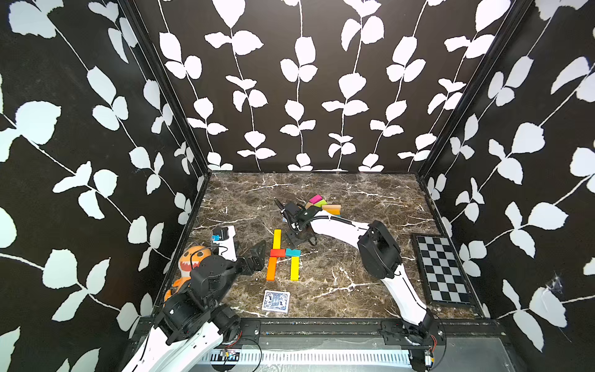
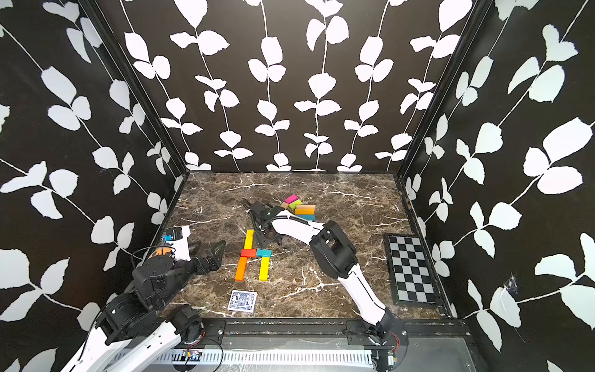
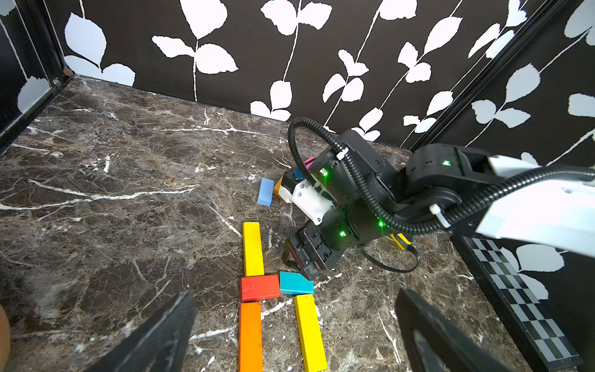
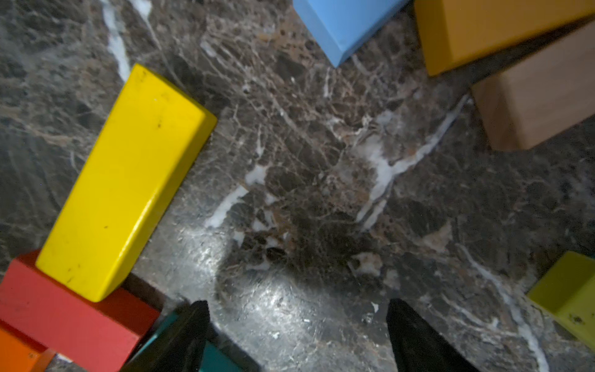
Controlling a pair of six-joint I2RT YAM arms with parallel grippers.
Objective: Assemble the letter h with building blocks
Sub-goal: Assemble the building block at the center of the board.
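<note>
A yellow wooden block (image 1: 277, 239), red block (image 1: 277, 252) and orange block (image 1: 271, 269) are lying in a line on the brown marble counter (image 1: 354, 290), with a teal block (image 1: 293, 252) and second yellow block (image 1: 294, 270) alongside. The right gripper (image 4: 296, 309), jaws apart and empty, is hanging just behind the teal block. The left gripper (image 1: 257, 257) is gaping wide nearby.

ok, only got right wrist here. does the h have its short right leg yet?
Observer: Yes. In a top view a second yellow block lies flat just in front of the teal block, parallel to the orange block.
Operator: left arm?
Observer: The left gripper is open and empty, off to the side of the orange block, not touching it.
Operator: clutter near the build?
Observer: A card deck lies nearer the front edge, apart from the blocks.
</note>
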